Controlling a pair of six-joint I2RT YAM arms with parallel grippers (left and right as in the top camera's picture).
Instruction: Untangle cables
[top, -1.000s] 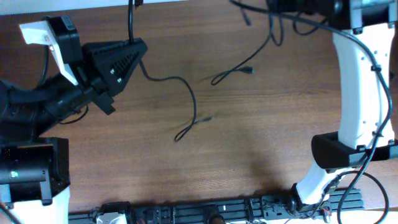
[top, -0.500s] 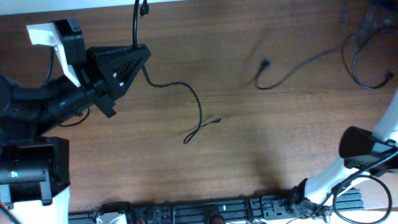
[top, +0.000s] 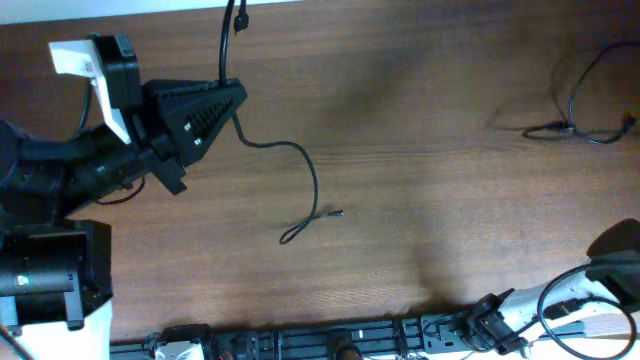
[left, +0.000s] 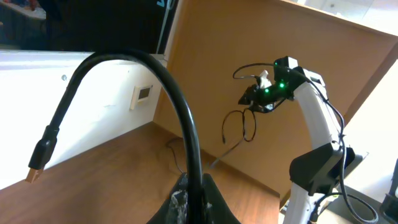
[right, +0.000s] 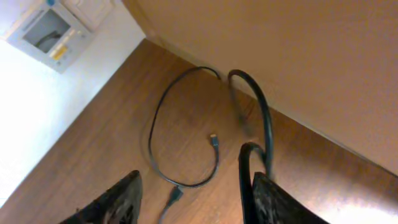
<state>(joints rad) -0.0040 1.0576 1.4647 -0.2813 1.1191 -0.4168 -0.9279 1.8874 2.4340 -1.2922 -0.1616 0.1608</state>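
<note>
My left gripper (top: 236, 93) (left: 193, 182) is shut on a black cable (top: 312, 178) (left: 127, 57). One part of this cable arches up past the table's far edge to a plug (left: 37, 169). The other part trails across the table to a small bend and plug (top: 336, 212). A second cable (top: 575, 128) (right: 153, 134) lies in loose loops at the far right. My right gripper (right: 196, 180) is open above it and out of the overhead view. One loop (right: 266, 127) rises close beside its right finger (right: 277, 193); nothing is pinched between the jaws.
The right arm's base (top: 618, 250) sits at the lower right. The table's far edge (top: 400, 3) runs along the top. In the left wrist view the right arm (left: 317, 124) stands over the second cable.
The right arm swung right and out of the overhead view, dragging the second cable from the top middle to the far right. Its jaws opened. The left gripper shifted slightly right with its cable.
</note>
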